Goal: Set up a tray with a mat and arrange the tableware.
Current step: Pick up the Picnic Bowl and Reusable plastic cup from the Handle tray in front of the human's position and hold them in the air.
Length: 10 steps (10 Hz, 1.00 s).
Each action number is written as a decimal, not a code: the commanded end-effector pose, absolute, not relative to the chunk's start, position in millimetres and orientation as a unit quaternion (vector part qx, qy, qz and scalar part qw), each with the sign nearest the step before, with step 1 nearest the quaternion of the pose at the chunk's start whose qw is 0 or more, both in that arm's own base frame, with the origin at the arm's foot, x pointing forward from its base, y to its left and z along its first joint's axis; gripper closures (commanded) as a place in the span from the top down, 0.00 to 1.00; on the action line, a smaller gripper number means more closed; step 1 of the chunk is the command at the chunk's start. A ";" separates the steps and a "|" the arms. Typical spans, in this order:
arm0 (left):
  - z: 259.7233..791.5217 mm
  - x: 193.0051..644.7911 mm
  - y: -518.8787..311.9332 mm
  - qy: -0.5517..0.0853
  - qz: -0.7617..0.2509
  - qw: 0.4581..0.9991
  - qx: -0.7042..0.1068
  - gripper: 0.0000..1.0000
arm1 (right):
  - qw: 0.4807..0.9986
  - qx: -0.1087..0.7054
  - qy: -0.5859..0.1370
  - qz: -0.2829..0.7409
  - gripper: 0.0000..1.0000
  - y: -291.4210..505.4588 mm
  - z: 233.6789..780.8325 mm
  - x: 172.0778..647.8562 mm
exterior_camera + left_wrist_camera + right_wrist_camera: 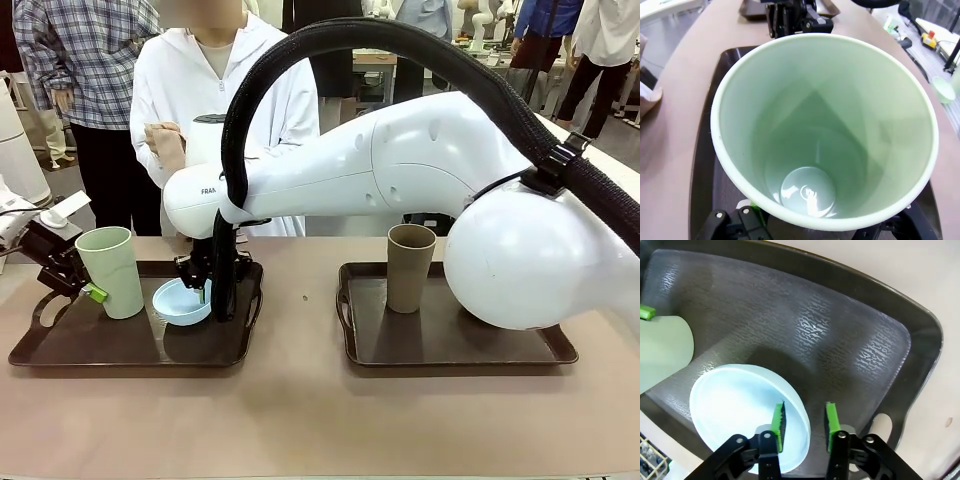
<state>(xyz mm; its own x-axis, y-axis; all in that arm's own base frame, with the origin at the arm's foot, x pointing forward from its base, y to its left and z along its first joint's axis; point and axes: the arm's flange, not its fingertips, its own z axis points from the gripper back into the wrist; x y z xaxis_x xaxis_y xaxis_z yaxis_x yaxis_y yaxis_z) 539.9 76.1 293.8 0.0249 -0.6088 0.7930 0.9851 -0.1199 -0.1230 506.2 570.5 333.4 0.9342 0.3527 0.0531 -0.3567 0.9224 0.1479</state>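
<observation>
A pale green cup (110, 270) stands on the left tray (60, 350). My left gripper (92, 290) straddles its lower part, one green pad against its wall; the grip cannot be judged. From the left wrist I look down into the cup (840, 100), black fingers (727, 222) at its base. My right arm reaches across to the same tray (815, 325). There my right gripper (203, 290) (804, 420) is shut on the rim of the light blue bowl (178, 303) (735, 410). A brown cup (410, 265) stands on the right tray (450, 350). The mat is out of view.
A person in a white top (225, 90) stands at the far side behind the left tray, one hand (165, 140) raised at the chest. My right arm's white body (420, 160) spans the table above the right tray. Bare tabletop (300, 420) lies in front.
</observation>
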 end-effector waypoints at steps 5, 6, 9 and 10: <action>296.2 538.6 77.6 -0.272 -0.642 0.612 -0.372 0.30 | 0.980 0.061 -0.029 0.188 0.00 581.8 337.4 511.5; 299.3 538.3 79.2 -0.274 -0.640 0.614 -0.371 0.00 | 0.980 0.053 -0.033 0.187 0.00 580.4 338.7 510.8; 347.4 526.8 69.6 -0.268 -0.625 0.620 -0.391 0.00 | 0.983 0.061 -0.024 0.173 0.00 563.5 377.8 498.5; 397.6 513.9 53.3 -0.277 -0.621 0.623 -0.387 0.00 | 0.982 0.066 -0.046 0.173 0.00 554.9 416.0 483.1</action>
